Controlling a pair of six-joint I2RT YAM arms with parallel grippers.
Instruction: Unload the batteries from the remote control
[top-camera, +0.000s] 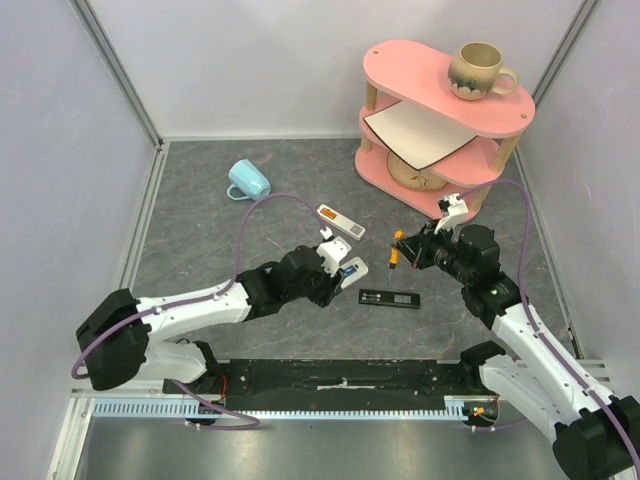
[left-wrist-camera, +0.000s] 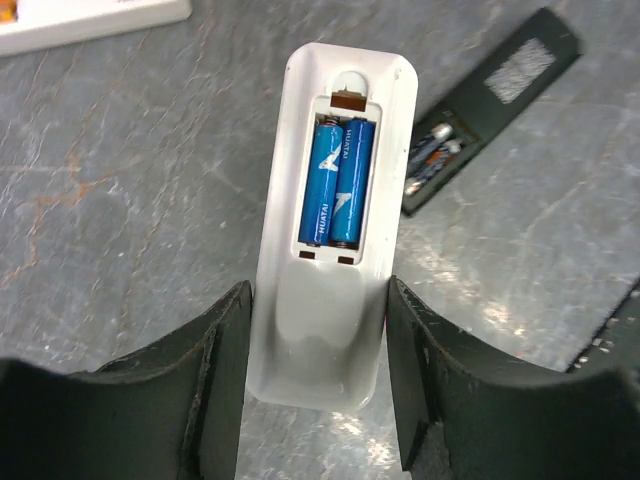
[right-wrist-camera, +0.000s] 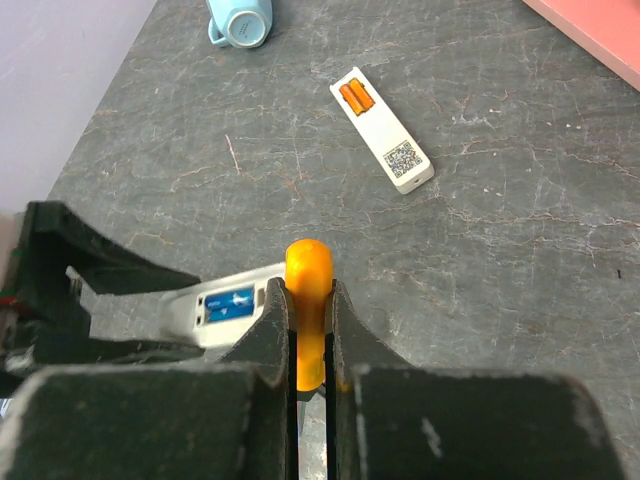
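White plastic fills my left wrist view: the left gripper (left-wrist-camera: 318, 300) holds the white remote (left-wrist-camera: 320, 340) by its lower end, with one dark finger (left-wrist-camera: 215, 380) pressed on each long side. The remote shows its back to the camera with the cover off. The two blue batteries (left-wrist-camera: 337, 180) sit side by side in the open compartment, both fully seated. From the top view I see this remote lifted a little and tilted above the grey table (top-camera: 200, 230). Just to its right, the black remote (top-camera: 389, 298) lies flat on the table between my two arms. Its compartment is open too and small cells (left-wrist-camera: 432, 160) show inside, but I cannot tell their colour surely. The right gripper (right-wrist-camera: 308, 300) is closed narrow on the orange handle of the screwdriver (right-wrist-camera: 308, 270); the rounded end of the handle stands out past the fingertips, and the metal tip is hidden in the wrist view. Farther away a second white remote (right-wrist-camera: 385, 130) lies on the table with two orange batteries (right-wrist-camera: 352, 97) in its open bay. A blue mug (right-wrist-camera: 240, 20) lies on its side near the back, and a pink shelf (top-camera: 440, 100) with a beige mug (top-camera: 478, 70) on top stands at the right rear corner.
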